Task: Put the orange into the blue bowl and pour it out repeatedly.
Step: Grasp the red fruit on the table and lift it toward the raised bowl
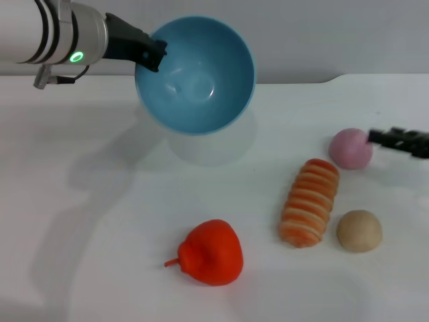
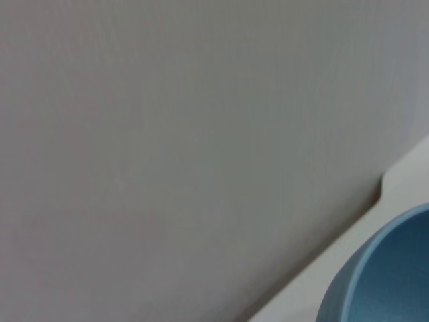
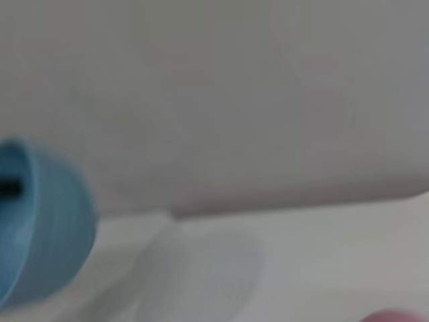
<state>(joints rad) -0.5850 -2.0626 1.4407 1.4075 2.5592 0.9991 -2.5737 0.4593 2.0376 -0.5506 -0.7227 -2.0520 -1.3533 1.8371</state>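
Left gripper [image 1: 155, 55] clamped on rim of blue bowl [image 1: 196, 74], bowl lifted clear of table [image 1: 80, 221] and tipped on side, mouth facing forward, likely pour position. Bowl empty. Bell pepper [image 1: 213, 252] lay on table, near front, well apart from bowl: bright red-orange, lumpy, thin stem sticking out. Right gripper [image 1: 375, 137] parked touching pink ball [image 1: 350, 148]; fingers' state, cannot tell.
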